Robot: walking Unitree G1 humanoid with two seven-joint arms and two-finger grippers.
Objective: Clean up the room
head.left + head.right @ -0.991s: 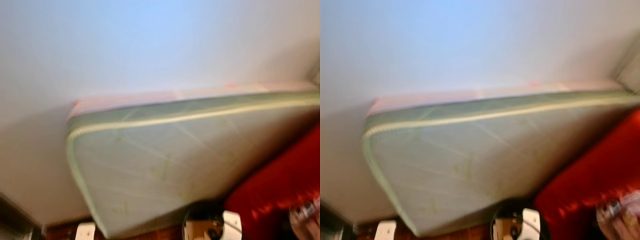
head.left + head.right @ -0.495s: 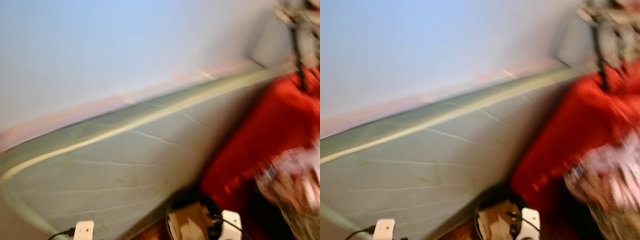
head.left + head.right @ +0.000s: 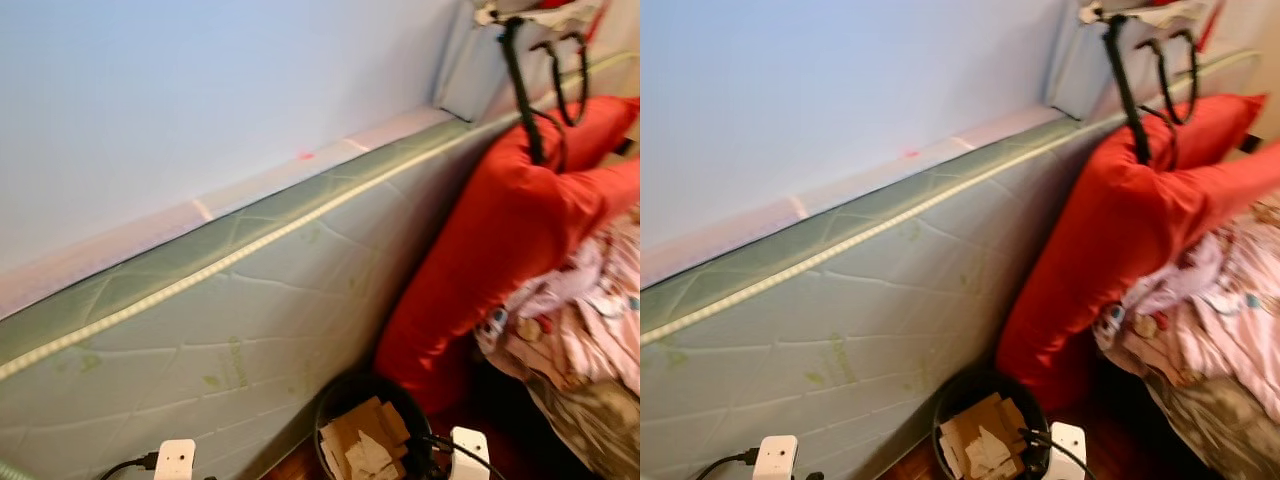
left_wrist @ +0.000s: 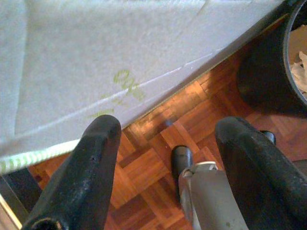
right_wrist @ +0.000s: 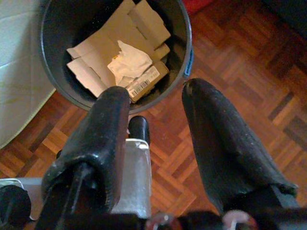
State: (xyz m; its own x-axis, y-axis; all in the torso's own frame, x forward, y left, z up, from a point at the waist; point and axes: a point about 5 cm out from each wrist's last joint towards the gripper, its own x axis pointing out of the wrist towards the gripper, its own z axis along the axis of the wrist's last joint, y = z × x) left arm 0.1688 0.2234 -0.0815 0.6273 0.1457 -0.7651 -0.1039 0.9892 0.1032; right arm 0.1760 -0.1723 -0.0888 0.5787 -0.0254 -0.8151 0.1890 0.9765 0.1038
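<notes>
Head view, change: the camera swings right across 3 moments; the mattress [image 3: 230,330] corner slides out at the left, and the red cushion [image 3: 490,250], the bin [image 3: 368,432] and a heap of clothes [image 3: 590,320] come in. The blur is gone, so the turn looks nearly done.
Head view, layout: the mattress leans on the wall [image 3: 180,90]; the bin stands on the floor just beside it, at the foot of the cushion. Black straps [image 3: 530,80] hang over the cushion's top.
Left wrist: left gripper [image 4: 168,158] hangs over the parquet [image 4: 158,143] beside the mattress edge, fingers wide, nothing between them.
Right wrist: right gripper [image 5: 160,143] hovers just above the bin [image 5: 187,52], fingers wide and empty. Cardboard [image 5: 96,62] and crumpled paper [image 5: 127,60] lie inside the bin.
Meaning: the things to tidy are likely the clothes on the right, near the bin but apart from it. Both grippers are free for a pick; the robot probably needs to face the heap more fully first.
</notes>
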